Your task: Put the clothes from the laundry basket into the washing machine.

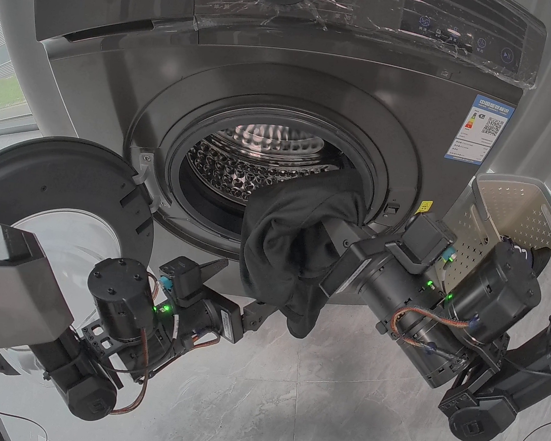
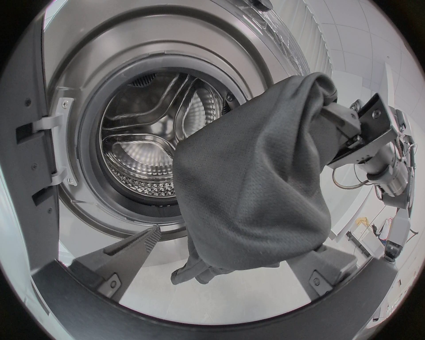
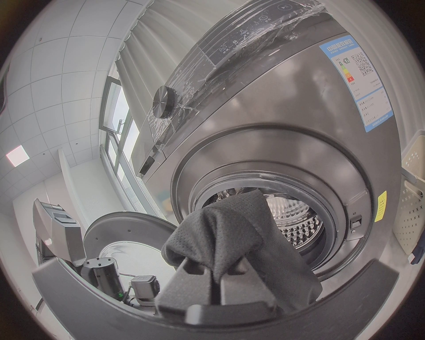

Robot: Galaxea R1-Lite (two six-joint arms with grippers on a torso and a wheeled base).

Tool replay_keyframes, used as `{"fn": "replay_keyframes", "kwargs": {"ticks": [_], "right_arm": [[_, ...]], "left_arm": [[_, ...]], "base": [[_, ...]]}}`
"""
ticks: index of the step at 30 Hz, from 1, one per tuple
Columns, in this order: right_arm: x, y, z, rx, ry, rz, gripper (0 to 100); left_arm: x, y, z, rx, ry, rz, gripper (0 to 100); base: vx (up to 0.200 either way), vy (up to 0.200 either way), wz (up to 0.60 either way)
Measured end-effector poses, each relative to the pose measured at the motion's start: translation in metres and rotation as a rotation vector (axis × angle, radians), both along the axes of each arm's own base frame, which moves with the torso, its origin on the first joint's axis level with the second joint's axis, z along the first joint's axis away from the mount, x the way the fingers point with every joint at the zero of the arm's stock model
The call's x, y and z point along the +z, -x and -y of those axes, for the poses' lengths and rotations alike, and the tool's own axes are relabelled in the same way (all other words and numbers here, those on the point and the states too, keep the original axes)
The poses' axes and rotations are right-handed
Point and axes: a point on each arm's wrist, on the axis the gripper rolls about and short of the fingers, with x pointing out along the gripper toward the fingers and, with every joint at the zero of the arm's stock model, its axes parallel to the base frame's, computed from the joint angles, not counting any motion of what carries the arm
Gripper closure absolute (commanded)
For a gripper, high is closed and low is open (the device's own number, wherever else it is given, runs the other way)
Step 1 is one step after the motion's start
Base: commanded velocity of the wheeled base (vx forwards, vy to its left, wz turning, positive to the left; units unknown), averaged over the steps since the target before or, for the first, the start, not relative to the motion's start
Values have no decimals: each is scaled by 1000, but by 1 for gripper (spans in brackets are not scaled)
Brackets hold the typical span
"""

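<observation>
A black garment (image 1: 289, 245) hangs from my right gripper (image 1: 343, 230), which is shut on its upper end at the lower right of the washing machine's round opening (image 1: 256, 157). The cloth drapes down past the opening's rim, in front of the machine. In the right wrist view the fingers (image 3: 195, 283) are pinched together on the garment (image 3: 234, 230). My left gripper (image 1: 249, 288) sits lower and to the left, open, just beside the hanging cloth. In the left wrist view the garment (image 2: 252, 186) hangs beyond the spread fingers (image 2: 133, 252). The steel drum (image 2: 146, 146) behind it holds nothing I can see.
The machine's door (image 1: 52, 181) stands swung open at the left, above my left arm. A pale perforated laundry basket (image 1: 517, 211) stands to the right of the machine, behind my right arm. Grey tiled floor (image 1: 308, 403) lies below.
</observation>
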Motion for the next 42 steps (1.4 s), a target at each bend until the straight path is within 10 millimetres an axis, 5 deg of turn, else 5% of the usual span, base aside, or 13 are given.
{"fn": "replay_keyframes", "kwargs": {"ticks": [5, 6, 13, 22, 38, 39, 42], "right_arm": [[-1, 1, -1, 3, 2, -3, 100], [-1, 1, -1, 4, 3, -3, 100], [-2, 2, 0, 5, 5, -5, 100], [-5, 3, 6, -7, 15, -14, 100], [-4, -2, 11, -27, 11, -15, 100], [-4, -2, 11, -27, 10, -15, 100], [-4, -1, 11, -25, 9, -15, 100]], "left_arm": [[-4, -19, 4, 23, 10, 17, 0], [-4, -23, 5, 30, 13, 21, 100], [-7, -44, 5, 66, 30, 39, 100], [-4, -45, 4, 74, 43, 47, 100], [10, 17, -22, 15, 8, -11, 100], [8, 22, -23, 7, -1, -22, 0], [-2, 34, -27, -16, -37, -68, 0]], "base": [[0, 0, 0], [0, 0, 0], [0, 0, 0], [0, 0, 0], [0, 0, 0], [0, 0, 0], [0, 0, 0]]}}
